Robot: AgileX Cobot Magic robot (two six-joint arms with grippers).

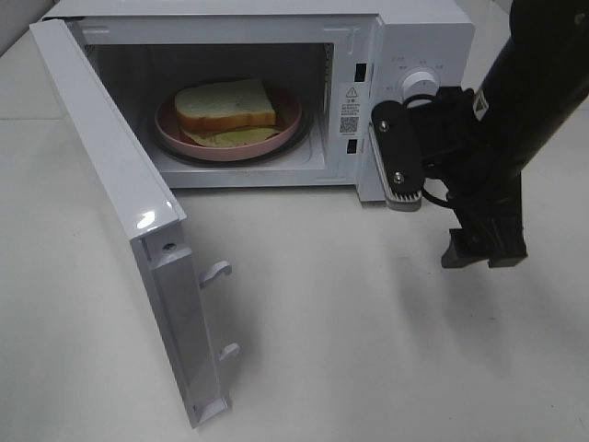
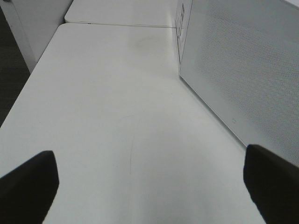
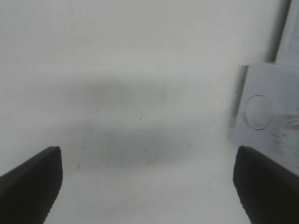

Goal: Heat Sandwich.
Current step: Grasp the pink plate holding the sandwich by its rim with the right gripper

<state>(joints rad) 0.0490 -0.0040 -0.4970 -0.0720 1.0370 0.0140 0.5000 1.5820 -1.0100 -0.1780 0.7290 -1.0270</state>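
ok, exterior high view: the microwave point(image 1: 419, 32) is standing at the back of the bench point(image 1: 368, 359) with its door point(image 1: 110, 184) hanging wide open on the left side. the sandwich point(image 1: 225, 106) is sitting on the pink plate point(image 1: 287, 124) inside the microwave cavity, near the middle, with the top slice lying flat and a yellow-green layer peeking out underneath. the right hand point(image 1: 483, 253) is hanging in front of the control panel, below the knob point(image 1: 421, 83), well apart from the sandwich. its black fingers are pointing down at the bench and standing spread, gripping nothing. the left hand is not showing here.

left wrist view: the left hand point(image 2: 149, 191) is hovering over bare bench, its two dark fingertips point(image 2: 28, 186) sitting far apart at the frame edges, so it is spread wide and empty. the perforated side wall point(image 2: 243, 70) of the microwave is running alongside it, apart from the fingers.

right wrist view: the right hand's fingertips point(image 3: 30, 182) are also showing at opposite edges, spread wide with nothing between them, only pale bench and a soft shadow. a grey panel point(image 3: 261, 112) with a round mark is showing at one side; blurry, cannot tell what it is.
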